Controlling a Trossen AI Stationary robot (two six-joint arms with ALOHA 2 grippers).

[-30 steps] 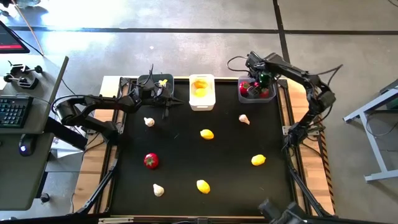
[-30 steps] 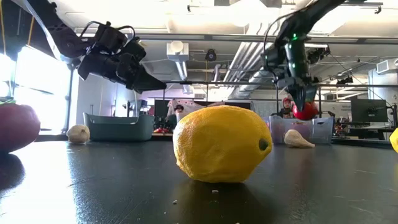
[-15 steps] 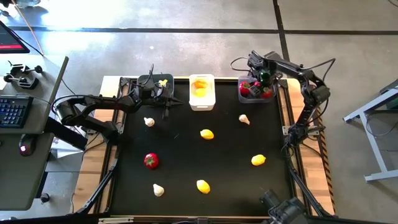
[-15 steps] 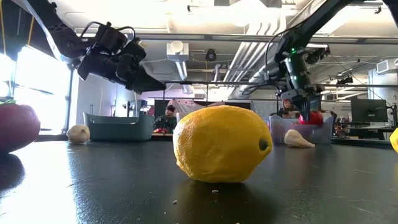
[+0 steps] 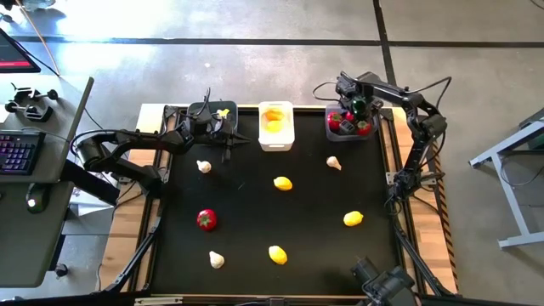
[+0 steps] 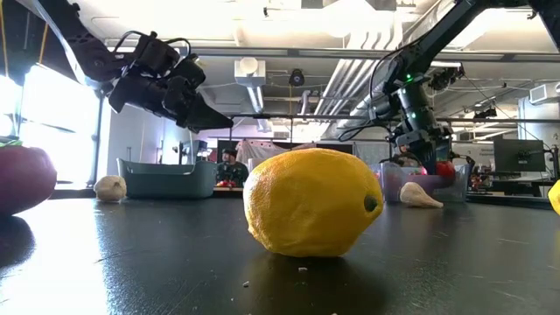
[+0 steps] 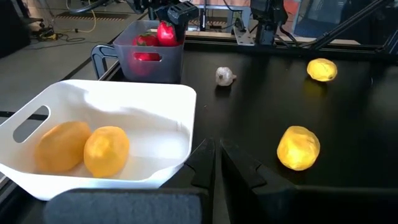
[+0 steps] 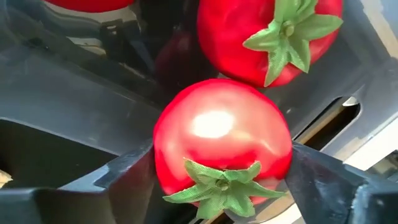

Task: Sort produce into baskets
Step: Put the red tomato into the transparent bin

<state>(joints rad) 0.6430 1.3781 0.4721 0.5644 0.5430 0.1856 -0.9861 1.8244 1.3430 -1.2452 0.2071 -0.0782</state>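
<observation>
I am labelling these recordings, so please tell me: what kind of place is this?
Probably a robotics lab or workshop: exposed ceiling ducts, a concrete floor, and a desk with a keyboard beside the table.

Black table [image 5: 255, 221] carries three baskets [image 5: 276, 126] along its far edge; loose produce [image 5: 283, 183] scattered nearer.

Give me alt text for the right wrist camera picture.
A red tomato with a green top sits between the right gripper's dark fingers, just above a dark grey basket that holds more red tomatoes.
</observation>
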